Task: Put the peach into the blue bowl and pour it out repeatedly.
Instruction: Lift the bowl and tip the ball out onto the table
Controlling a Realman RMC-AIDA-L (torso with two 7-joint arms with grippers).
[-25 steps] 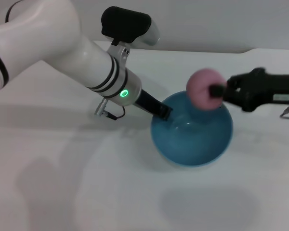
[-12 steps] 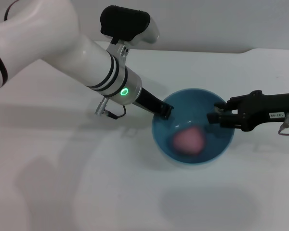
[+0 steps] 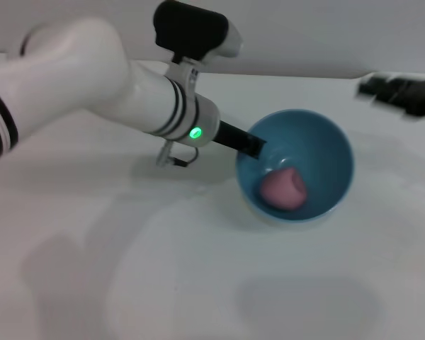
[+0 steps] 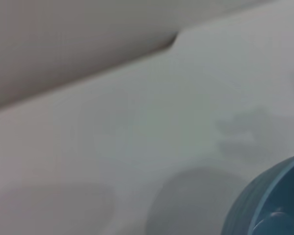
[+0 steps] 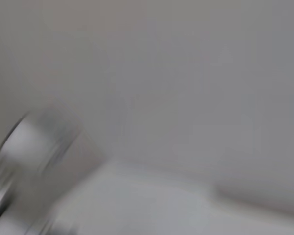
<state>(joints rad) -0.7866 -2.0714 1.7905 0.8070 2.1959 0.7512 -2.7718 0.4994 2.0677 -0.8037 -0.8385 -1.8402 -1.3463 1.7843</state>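
Curved outer wall of blue bowl (image 4: 264,200) at frame corner, rim edge visible. Pale white table (image 4: 137,127) beyond, soft shadow beside bowl. Grey wall (image 4: 63,34) behind.

You had a round, deep light-blue bowl (image 3: 319,152) with a glossy, smooth inside, catching highlights. The small pink toy peach (image 3: 284,190) in it looked matt. The white table (image 3: 198,283) was smooth with a dull sheen.
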